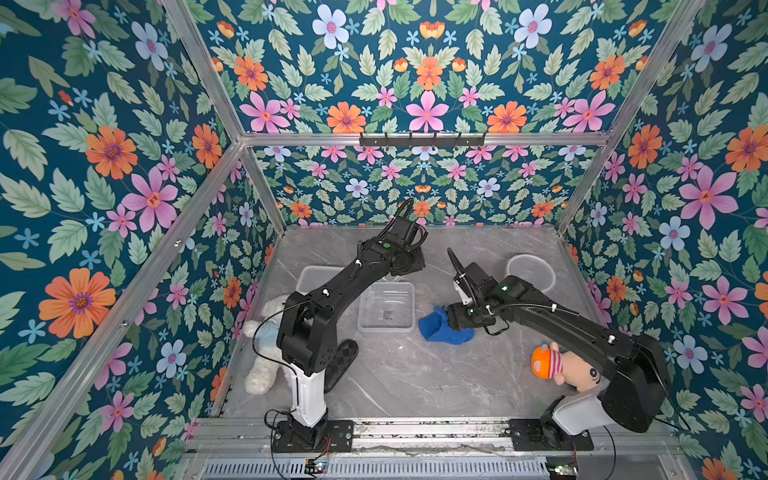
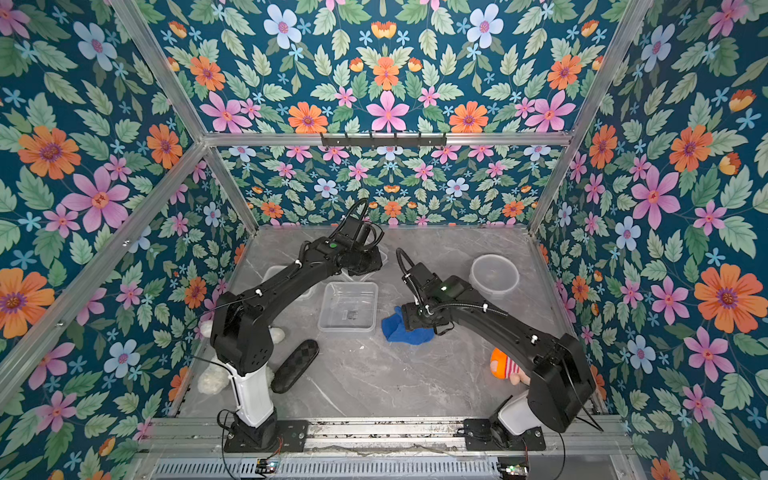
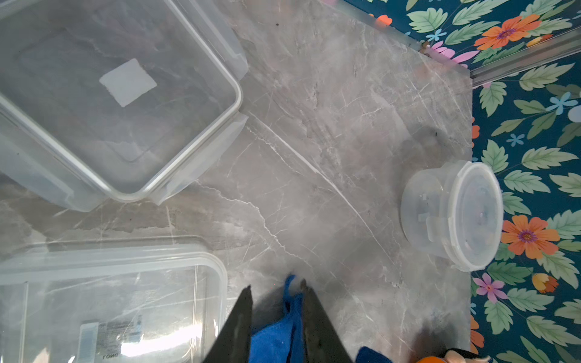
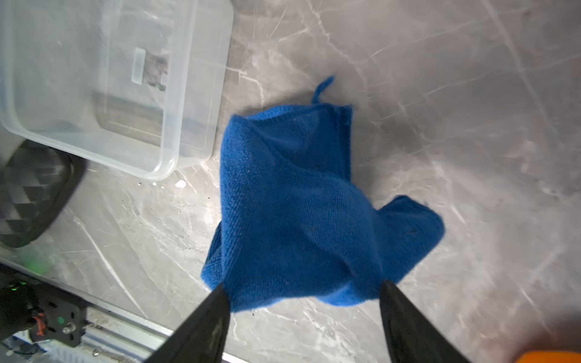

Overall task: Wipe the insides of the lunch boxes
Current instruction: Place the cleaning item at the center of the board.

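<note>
Looking down in both top views, a grey marble table [image 1: 415,382] sits inside flowered walls [image 1: 104,166]. The square lunch box [image 1: 386,299] stands at the centre. The round lunch box [image 1: 531,272] is far back on the right. The rectangular lunch box [image 1: 311,278] is on the left, partly behind the left arm [image 1: 332,291]. A crumpled blue cloth [image 1: 436,332] lies just right of the square lunch box, partly under the wrist of the right arm [image 1: 582,330].

From the left wrist, the left gripper [image 3: 276,286] shows a narrow gap with nothing in it. The blue cloth lies on the table beyond, and the round lunch box is well apart.

From the right wrist, the right gripper [image 4: 305,287] stands wide. Its jaws sit either side of the blue cloth's near edge without pinching it. The square lunch box stands just beside the blue cloth.
</note>
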You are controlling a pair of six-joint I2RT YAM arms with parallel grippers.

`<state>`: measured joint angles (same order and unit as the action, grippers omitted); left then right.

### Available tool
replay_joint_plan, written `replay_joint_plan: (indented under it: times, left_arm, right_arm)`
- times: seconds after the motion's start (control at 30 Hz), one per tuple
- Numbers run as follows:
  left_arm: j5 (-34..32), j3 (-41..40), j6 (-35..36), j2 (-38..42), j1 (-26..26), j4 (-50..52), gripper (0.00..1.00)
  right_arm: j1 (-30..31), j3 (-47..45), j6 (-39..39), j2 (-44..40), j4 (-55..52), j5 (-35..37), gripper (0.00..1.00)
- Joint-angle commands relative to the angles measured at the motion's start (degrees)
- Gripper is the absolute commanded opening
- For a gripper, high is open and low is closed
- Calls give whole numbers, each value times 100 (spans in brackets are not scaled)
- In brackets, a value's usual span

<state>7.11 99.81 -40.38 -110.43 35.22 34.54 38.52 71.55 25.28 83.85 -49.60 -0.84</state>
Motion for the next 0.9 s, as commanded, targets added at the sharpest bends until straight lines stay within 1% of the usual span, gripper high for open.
replay_joint_plan:
  times: [0.0, 0.1, 0.2, 0.23, 0.3, 0.43, 0.5, 0.6, 0.67, 0.77, 0.87]
  left_arm:
    - [87, 360, 53, -226, 104, -15, 30]
    - [156, 617, 71, -474, 171, 61, 30]
    - [167, 538, 62, -485, 226, 40, 30]
    - [161, 473, 59, -443, 238, 28, 30]
    - [127, 313, 68, -337, 234, 17, 30]
    - [320, -195, -8, -149, 251, -191, 31]
    - [580, -558, -114, -62, 337, -435, 31]
    - [926, -1140, -328, 53, 608, -878, 31]
    - [1104, -1469, -514, 98, 840, -1169, 27]
    - [1327, -2018, -913, 206, 1146, -1843, 20]
    - [1367, -2417, -1234, 354, 1322, -2385, 18]
  right_arm:
    - [-38, 90, -207, 1, -108, -17, 75]
    - [-38, 251, -233, 769, 129, -275, 75]
    - [-38, 567, -184, 1839, 331, -833, 72]
    - [-19, 614, -134, 2061, 406, -1027, 71]
    - [45, 529, -58, 2225, 554, -1172, 71]
    - [108, 103, -31, 1923, 691, -1072, 73]
    - [117, -208, -23, 1597, 778, -1005, 75]
    - [148, -806, 3, 921, 1098, -877, 79]
    - [155, -1148, 37, 648, 1302, -760, 80]
    - [148, -1353, 88, 587, 1418, -566, 80]
    - [151, -1449, 91, 623, 1657, -450, 80]
